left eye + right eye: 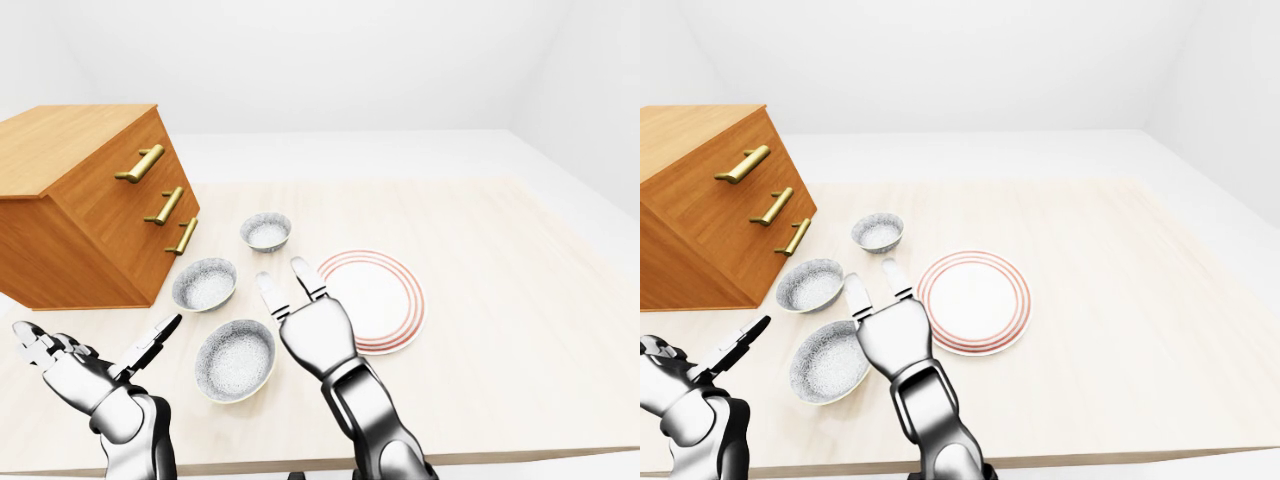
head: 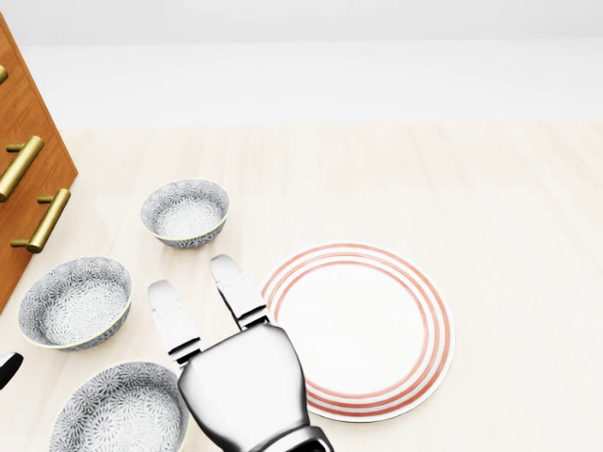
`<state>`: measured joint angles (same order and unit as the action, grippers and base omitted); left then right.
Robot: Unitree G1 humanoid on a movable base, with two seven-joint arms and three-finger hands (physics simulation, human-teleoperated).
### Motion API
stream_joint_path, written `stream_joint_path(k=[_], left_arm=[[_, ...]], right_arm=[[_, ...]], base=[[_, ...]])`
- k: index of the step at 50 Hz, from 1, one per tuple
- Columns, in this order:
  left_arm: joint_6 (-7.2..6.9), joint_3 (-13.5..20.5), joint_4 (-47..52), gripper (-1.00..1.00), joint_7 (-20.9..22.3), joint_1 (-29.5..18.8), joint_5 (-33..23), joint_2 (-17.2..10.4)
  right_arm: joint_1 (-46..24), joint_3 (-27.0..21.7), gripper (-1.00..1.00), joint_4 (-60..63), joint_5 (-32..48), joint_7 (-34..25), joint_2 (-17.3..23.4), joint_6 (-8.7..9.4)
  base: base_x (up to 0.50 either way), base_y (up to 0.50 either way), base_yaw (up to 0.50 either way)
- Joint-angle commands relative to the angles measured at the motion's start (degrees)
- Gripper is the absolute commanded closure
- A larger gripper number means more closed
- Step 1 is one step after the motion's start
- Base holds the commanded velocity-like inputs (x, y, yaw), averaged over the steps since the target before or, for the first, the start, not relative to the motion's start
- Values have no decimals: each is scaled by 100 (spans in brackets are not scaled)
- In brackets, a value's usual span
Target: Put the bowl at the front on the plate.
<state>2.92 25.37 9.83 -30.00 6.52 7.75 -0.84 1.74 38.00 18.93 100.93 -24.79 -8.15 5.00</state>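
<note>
Three speckled grey bowls stand in a slanting row on the light wooden table [image 1: 500, 240]. The lowest bowl in the left-eye view [image 1: 236, 360] is the largest, a second bowl [image 1: 205, 284] stands above it, and a small one [image 1: 266, 231] is highest. A white plate with red rings [image 1: 385, 290] lies right of them, with nothing on it. My right hand [image 1: 284, 282] is open, fingers stretched out, between the lowest bowl and the plate, touching neither as far as I can see. My left hand [image 1: 98, 345] is open with spread fingers, left of the lowest bowl.
A wooden chest of drawers with brass handles [image 1: 90, 200] stands tilted at the left, close to the middle bowl. The table's near edge [image 1: 500, 455] runs along the bottom of the view. White walls and floor surround the table.
</note>
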Motion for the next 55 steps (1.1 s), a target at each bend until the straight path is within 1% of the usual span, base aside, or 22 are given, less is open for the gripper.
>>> stream_joint_path(k=[1,3,4,8,11,13,16,17,19,27,31,32,35,39,40,42,44,46,48,50,53,55], left_arm=[[3,-2,-4,-100,0,-1,1,-2],[-16,1,22,-100,0,9,3,0],[-11,0,16,-100,0,6,-2,2],[27,-6,-51,-100,0,-16,-12,-7],[-19,-3,2,-100,0,-5,-5,-9],[13,-7,-46,-100,0,-21,-12,-13],[-4,-7,-17,-100,0,-13,-4,-12],[44,-4,-71,-100,0,-23,-2,-12],[-15,-6,32,-100,0,11,12,-6],[-56,17,69,-100,0,7,26,0],[20,7,-12,-100,0,-7,18,-2],[-43,9,67,-100,0,11,24,-2],[-53,16,70,-100,0,5,18,2],[-13,11,19,-100,0,-7,9,-1],[62,6,-74,-100,0,-30,3,-5],[48,-3,-49,-100,0,-17,9,-10],[77,-8,-90,-100,0,-29,6,-16],[3,-6,10,-100,0,-1,22,-13],[-8,0,21,-100,0,-4,21,-11],[101,-5,-125,-100,0,-41,9,-18],[23,-5,-9,-100,0,-4,29,-13],[35,-7,-21,-100,0,-9,18,-10]], right_arm=[[-1,-41,-100,3,-9,33,4,0],[-7,14,-100,-19,-164,137,1,0],[-20,56,-100,-93,-52,5,6,0],[0,144,-100,-143,-269,106,37,0],[50,268,-100,-177,-136,56,11,0],[58,317,-100,-202,-179,59,14,0],[56,373,-100,-254,-257,133,-10,0],[55,397,-100,-273,-257,147,-21,0],[45,436,-100,-326,-306,172,-17,0],[111,396,-100,-566,-517,460,131,0],[161,475,-100,-598,-552,359,150,-96],[175,549,-100,-559,-532,265,163,-148],[249,594,-100,-559,-609,287,247,-221],[321,767,-100,-404,-541,97,251,-201],[319,849,-100,-347,-465,-30,240,-202],[320,911,-100,-338,-507,-132,225,-230],[321,975,-100,-347,-577,-180,235,-297],[303,1035,-100,-309,-571,-293,228,-351],[314,1018,-100,-326,-662,-267,257,-402],[310,1008,-100,-302,-716,-383,318,-545],[319,1056,-100,-177,-763,-568,294,-655],[314,1139,-100,-106,-761,-720,253,-689]], base=[[0,0,0],[0,0,0],[0,0,0],[0,0,0],[0,0,0],[0,0,0],[0,0,0],[0,0,0],[0,0,0],[0,0,0],[0,0,0],[0,0,0],[0,0,0],[0,0,0],[0,0,0],[0,0,0],[0,0,0],[0,0,0],[0,0,0],[0,0,0],[0,0,0],[0,0,0]])
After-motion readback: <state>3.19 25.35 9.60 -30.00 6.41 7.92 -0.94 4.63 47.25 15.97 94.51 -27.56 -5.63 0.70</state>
